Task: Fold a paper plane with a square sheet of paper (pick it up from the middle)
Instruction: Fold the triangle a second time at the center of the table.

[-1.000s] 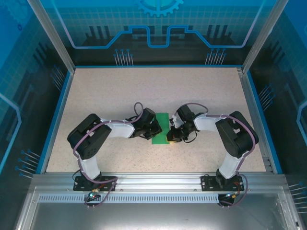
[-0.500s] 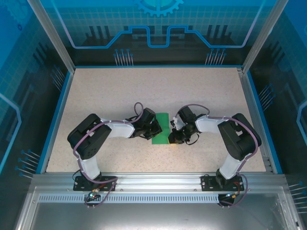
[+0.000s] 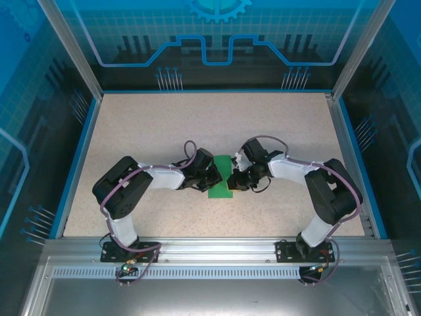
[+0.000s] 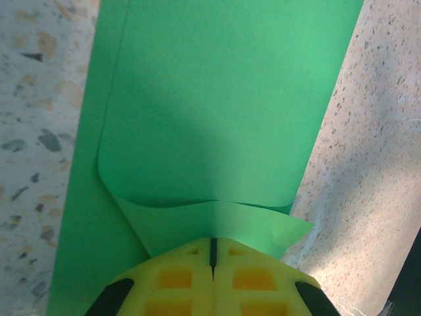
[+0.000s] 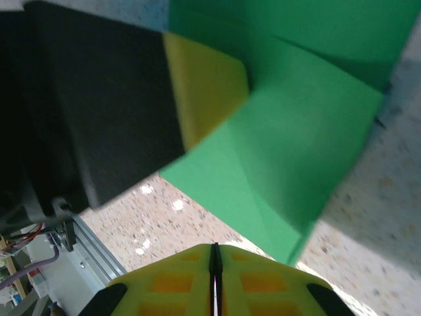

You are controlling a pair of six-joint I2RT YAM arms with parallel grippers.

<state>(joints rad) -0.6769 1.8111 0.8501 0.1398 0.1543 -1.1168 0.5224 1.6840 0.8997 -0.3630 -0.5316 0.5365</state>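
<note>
The left gripper point(image 4: 212, 245) is pinching the square sheet of paper point(image 4: 210, 99) by its curled edge. The right gripper point(image 5: 214, 253) is slightly open, holding nothing, just beside it.

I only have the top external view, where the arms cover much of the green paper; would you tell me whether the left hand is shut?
Observer: Yes. In the left wrist view the left hand has its fingers together, and its tips meet a flap of the square sheet of paper that curls over in a soft, uncreased loop.
Operator: Thank you. And how does the right hand stand?
Observer: The right wrist view shows the right hand slightly open. A corner of the sheet lies just ahead of its tips, with nothing visible between them.
</note>
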